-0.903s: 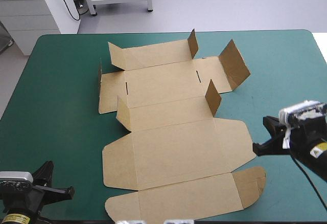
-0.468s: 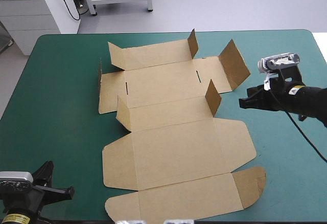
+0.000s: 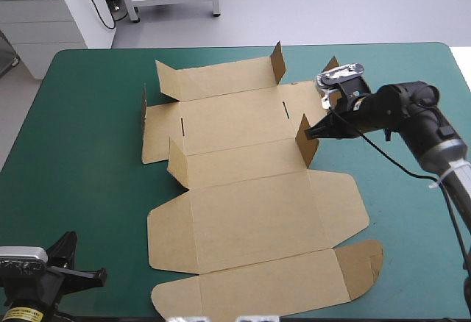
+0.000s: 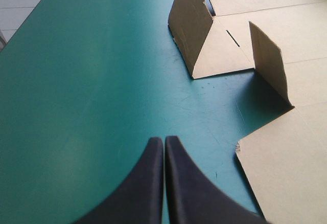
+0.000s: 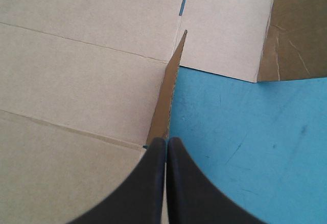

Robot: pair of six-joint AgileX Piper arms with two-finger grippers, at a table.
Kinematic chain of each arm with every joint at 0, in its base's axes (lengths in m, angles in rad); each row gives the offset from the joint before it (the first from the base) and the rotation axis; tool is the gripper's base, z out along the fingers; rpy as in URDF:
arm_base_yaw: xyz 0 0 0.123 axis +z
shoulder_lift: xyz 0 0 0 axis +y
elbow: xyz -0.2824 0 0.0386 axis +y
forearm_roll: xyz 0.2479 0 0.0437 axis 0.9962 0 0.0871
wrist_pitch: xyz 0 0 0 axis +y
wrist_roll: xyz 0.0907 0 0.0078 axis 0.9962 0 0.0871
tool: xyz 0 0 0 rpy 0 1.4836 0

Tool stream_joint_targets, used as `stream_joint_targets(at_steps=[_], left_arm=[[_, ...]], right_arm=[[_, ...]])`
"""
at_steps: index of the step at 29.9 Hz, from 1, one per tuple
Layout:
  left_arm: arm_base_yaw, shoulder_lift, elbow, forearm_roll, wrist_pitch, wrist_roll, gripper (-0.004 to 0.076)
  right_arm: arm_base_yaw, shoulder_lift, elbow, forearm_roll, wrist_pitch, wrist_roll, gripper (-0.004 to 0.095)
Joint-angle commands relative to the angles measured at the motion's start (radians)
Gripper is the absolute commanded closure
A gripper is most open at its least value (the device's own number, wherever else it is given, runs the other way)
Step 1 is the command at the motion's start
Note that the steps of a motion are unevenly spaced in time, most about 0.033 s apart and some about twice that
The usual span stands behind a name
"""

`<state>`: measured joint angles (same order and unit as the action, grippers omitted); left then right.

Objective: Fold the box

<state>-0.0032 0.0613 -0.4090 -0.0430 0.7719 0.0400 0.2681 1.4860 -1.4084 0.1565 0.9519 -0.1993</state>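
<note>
The brown box (image 3: pixel 250 190) lies spread out as a cut sheet in the middle of the table, with several small flaps standing up. My right gripper (image 3: pixel 312 133) is shut, its tip above the near end of one raised flap (image 3: pixel 306 140) on the sheet's right side. In the right wrist view that flap (image 5: pixel 166 93) runs edge-on straight ahead of the shut gripper (image 5: pixel 166 140), with flat board (image 5: pixel 76 81) beside it. My left gripper (image 3: pixel 96 273) rests shut at the table's near left corner, away from the box. The left wrist view shows its tip (image 4: pixel 164 138) over bare cover and two raised flaps (image 4: pixel 191 29) ahead.
Other upright flaps stand at the far edge (image 3: pixel 278 61), the far right (image 3: pixel 338 90) and the left side (image 3: pixel 176 162) of the sheet. The teal-green cover (image 3: pixel 81 160) shows in wide strips left and right of the box. A rounded tab (image 3: pixel 364 263) lies near the front edge.
My right arm has swung from the table's right side inward and toward the far edge, until its shut gripper was above the raised flap. The left arm and the box have not moved.
</note>
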Motion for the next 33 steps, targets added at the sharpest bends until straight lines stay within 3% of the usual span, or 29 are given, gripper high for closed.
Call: stream_joint_targets(at_steps=[1, 5, 8, 12, 15, 17, 33], left_arm=[[-0.006, 0.012, -0.023, -0.005, -0.076, -0.002, 0.0731], [-0.006, 0.012, -0.023, -0.005, -0.076, -0.002, 0.0731], [-0.006, 0.012, -0.023, -0.005, -0.076, -0.002, 0.0731], [-0.006, 0.012, -0.023, -0.005, -0.076, -0.002, 0.0731], [-0.006, 0.012, -0.023, -0.005, -0.076, -0.002, 0.0731], [-0.006, 0.012, -0.023, -0.005, -0.076, -0.002, 0.0731], [-0.006, 0.012, -0.023, -0.005, -0.076, 0.002, 0.0731]], right_arm=[[0.022, 0.034, -0.074, -0.041, -0.036, 0.026, 0.0906], [0.022, 0.117, -0.129, -0.04, -0.008, 0.025, 0.09], [0.022, 0.166, -0.184, -0.03, 0.048, -0.016, 0.0833], [0.022, 0.237, -0.283, -0.01, 0.177, -0.024, 0.056], [0.022, 0.283, -0.356, -0.016, 0.214, -0.024, 0.0322], [0.022, 0.303, -0.389, -0.016, 0.223, -0.025, 0.0243], [0.022, 0.462, -0.438, -0.012, 0.291, -0.025, 0.024]])
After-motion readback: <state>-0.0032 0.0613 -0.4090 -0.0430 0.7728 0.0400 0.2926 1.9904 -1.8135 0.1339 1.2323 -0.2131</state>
